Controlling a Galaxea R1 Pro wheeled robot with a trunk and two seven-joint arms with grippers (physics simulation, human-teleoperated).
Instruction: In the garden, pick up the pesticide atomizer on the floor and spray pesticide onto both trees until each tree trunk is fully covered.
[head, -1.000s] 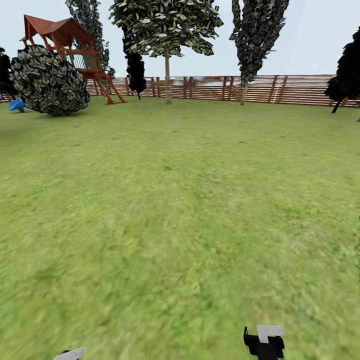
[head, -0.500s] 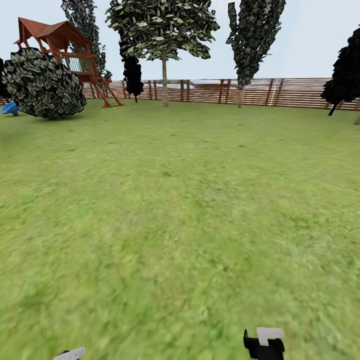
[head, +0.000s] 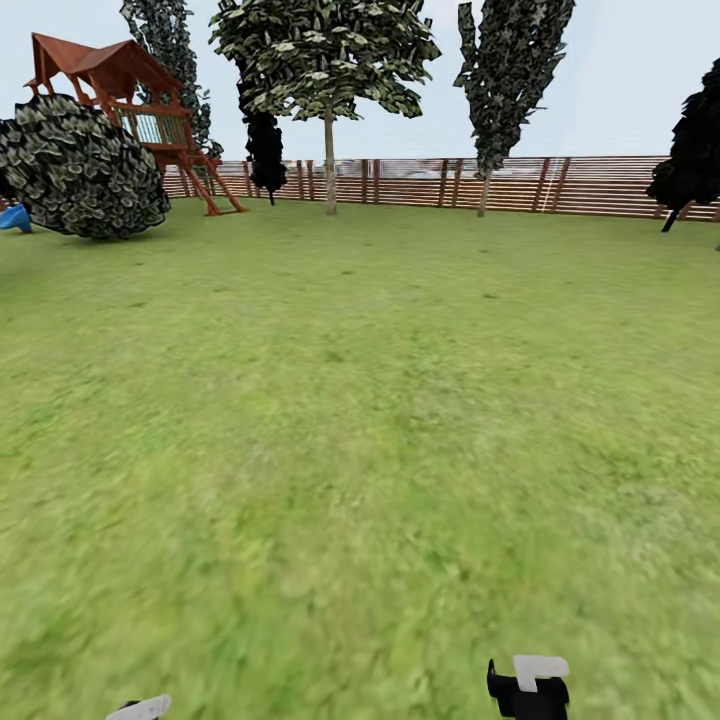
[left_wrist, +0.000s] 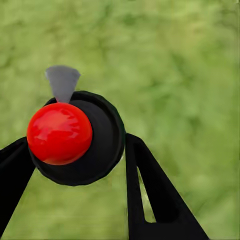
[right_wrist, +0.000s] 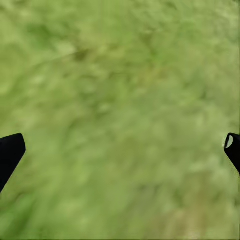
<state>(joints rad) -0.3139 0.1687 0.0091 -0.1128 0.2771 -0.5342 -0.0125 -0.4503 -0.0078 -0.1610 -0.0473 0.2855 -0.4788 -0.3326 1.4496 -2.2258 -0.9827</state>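
From the head camera, a wide green lawn (head: 360, 450) runs out to a reddish-brown slat fence (head: 560, 185). Two pale-trunked trees stand by that fence: one with a broad canopy (head: 328, 60) and a slimmer one (head: 510, 60) to its right. A red wooden playhouse (head: 130, 90) rises at the far left behind a round dark bush (head: 80, 165), with a bit of blue (head: 15, 217) beside it. A near-black tree (head: 690, 140) stands at the right edge. Low in this view a black and white piece of the right arm (head: 528, 685) pokes in, and a grey sliver (head: 140, 708) shows on the left.

In the left wrist view, the left gripper (left_wrist: 75, 165) has its black fingers (left_wrist: 150, 195) clamped against the pesticide atomizer (left_wrist: 75, 137), seen end-on with its red top facing the camera, over grass.

In the right wrist view, the right gripper (right_wrist: 120, 150) has its fingertips (right_wrist: 10, 152) spread wide apart, holding nothing, above blurred grass (right_wrist: 120, 100).
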